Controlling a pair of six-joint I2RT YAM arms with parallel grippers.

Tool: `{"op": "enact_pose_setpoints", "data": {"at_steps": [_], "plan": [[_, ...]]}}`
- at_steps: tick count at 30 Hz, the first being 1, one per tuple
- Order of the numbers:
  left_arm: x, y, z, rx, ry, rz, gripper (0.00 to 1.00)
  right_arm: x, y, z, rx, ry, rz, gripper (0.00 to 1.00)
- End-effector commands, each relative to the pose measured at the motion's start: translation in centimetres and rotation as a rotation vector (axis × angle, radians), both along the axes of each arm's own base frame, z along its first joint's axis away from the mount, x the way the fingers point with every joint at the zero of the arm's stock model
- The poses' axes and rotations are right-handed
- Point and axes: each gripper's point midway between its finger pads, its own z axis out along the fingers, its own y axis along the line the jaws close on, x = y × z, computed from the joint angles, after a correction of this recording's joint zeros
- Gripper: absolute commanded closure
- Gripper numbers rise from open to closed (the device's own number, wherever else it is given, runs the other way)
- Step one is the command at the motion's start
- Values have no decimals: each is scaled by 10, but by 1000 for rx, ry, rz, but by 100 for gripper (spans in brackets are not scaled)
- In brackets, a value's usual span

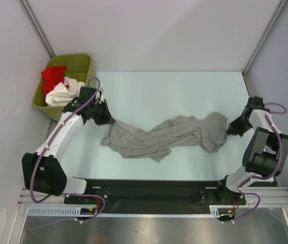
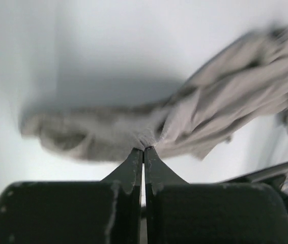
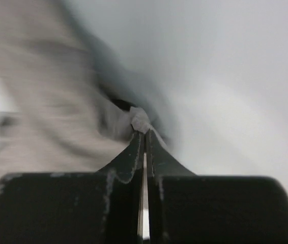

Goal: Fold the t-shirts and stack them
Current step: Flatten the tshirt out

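Pale table (image 1: 184, 86) carried a twisted grey t-shirt (image 1: 164, 134); left gripper (image 1: 107, 120) pinched its left end, right gripper (image 1: 231, 129) its right, fingers closed; green bin (image 1: 85, 63) held red (image 1: 53, 75) and white shirts (image 1: 60, 94).

No text, label, brand, number or sign can be read in any of my three views: none on the grey t-shirt (image 1: 169, 133), the green bin (image 1: 86, 68) or the table (image 1: 184, 91). Both of my wrist views are blurred.

Grey t-shirt (image 1: 169, 134) stretched, twisted, across table (image 1: 184, 91) between left hand (image 1: 108, 120) and right hand (image 1: 231, 130).
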Motion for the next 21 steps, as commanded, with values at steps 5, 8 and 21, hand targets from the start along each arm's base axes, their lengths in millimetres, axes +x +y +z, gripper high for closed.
{"op": "enact_pose_setpoints", "data": {"at_steps": [5, 8, 21], "plan": [[136, -9, 149, -81, -471, 28, 100, 180, -26, 171, -120, -634, -105, 100], [193, -16, 214, -122, -657, 20, 100, 230, -32, 260, -169, -840, -84, 100], [227, 14, 439, -617, -1220, -39, 100, 160, -80, 620, -233, -1777, -179, 100]]}}
